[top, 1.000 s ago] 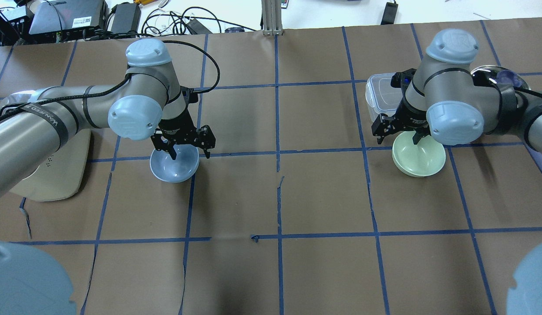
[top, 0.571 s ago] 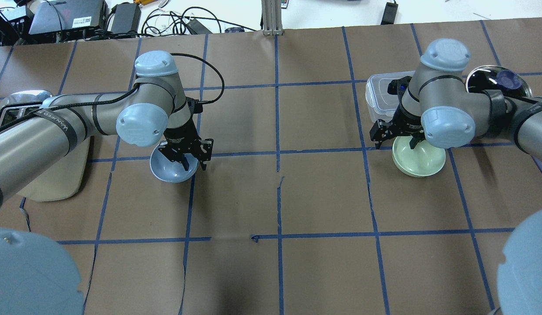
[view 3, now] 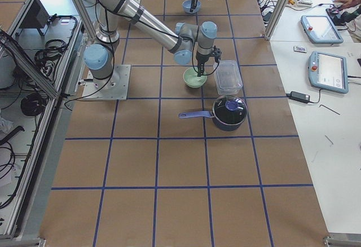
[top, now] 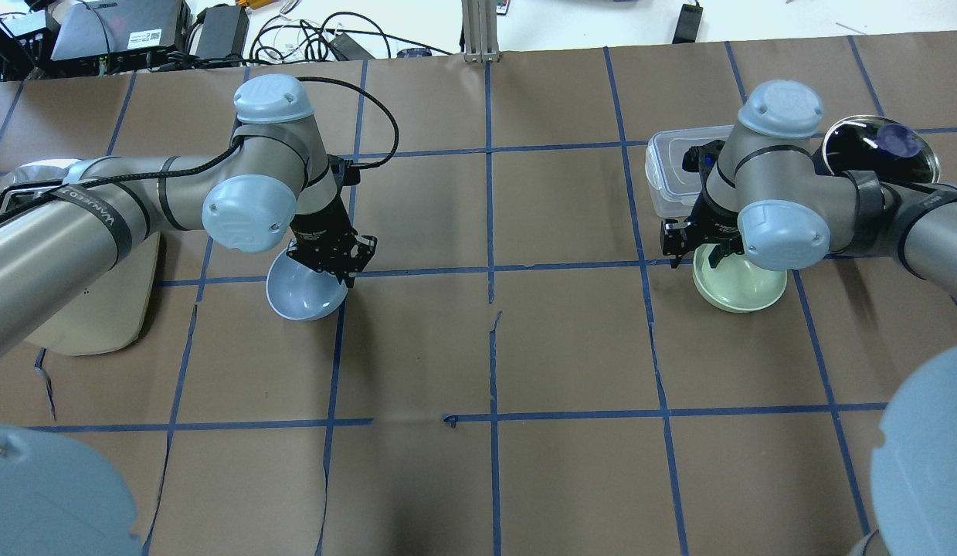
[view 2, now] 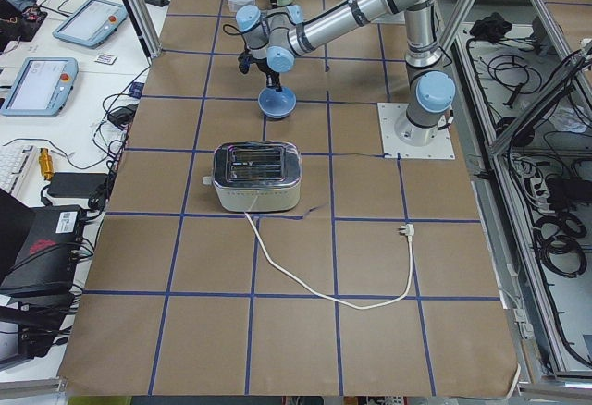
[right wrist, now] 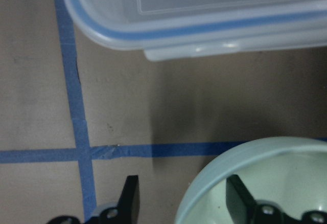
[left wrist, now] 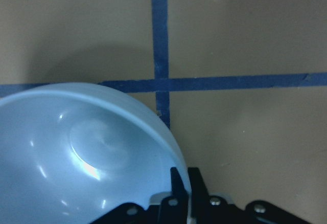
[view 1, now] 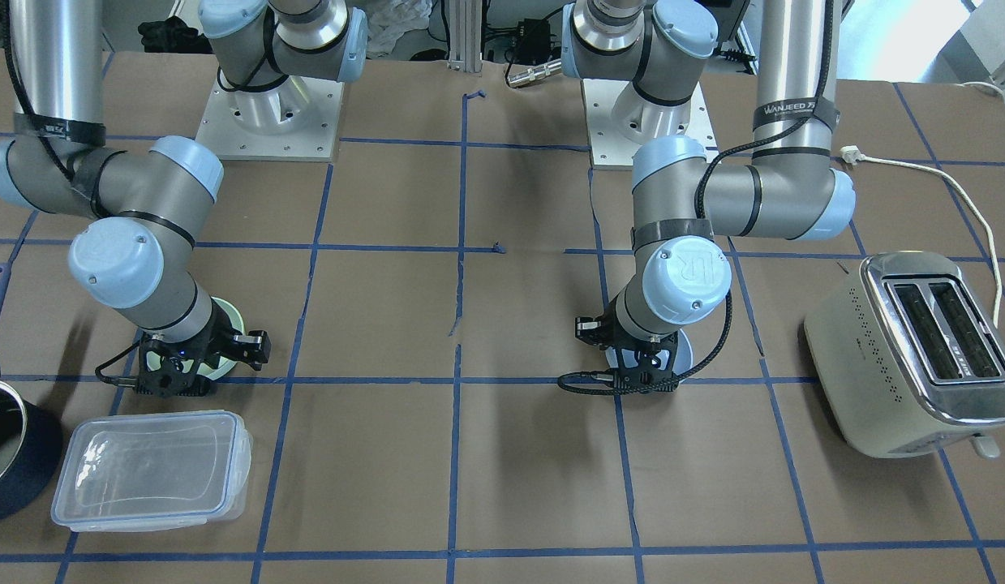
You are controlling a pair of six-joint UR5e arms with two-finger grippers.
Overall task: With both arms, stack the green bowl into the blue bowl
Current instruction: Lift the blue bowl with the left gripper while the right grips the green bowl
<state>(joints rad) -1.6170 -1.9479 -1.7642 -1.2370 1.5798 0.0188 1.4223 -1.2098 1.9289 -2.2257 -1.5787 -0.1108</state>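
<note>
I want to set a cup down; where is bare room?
Bare: the middle squares between blue bowl and green bowl. Crowded: box and pot by the green bowl, toaster by the blue.

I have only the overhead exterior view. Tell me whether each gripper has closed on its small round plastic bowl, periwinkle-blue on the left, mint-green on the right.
Observer: Left wrist view: the left gripper is shut, pinching the light periwinkle-blue bowl by its rim.
Operator: Now the right one.
Observer: Right wrist view: the right gripper is open, one finger inside the mint-green bowl, one outside.
Operator: Check clearance behind it.
Observer: Bare brown paper separates that bowl from the clear plastic lidded container.
</note>
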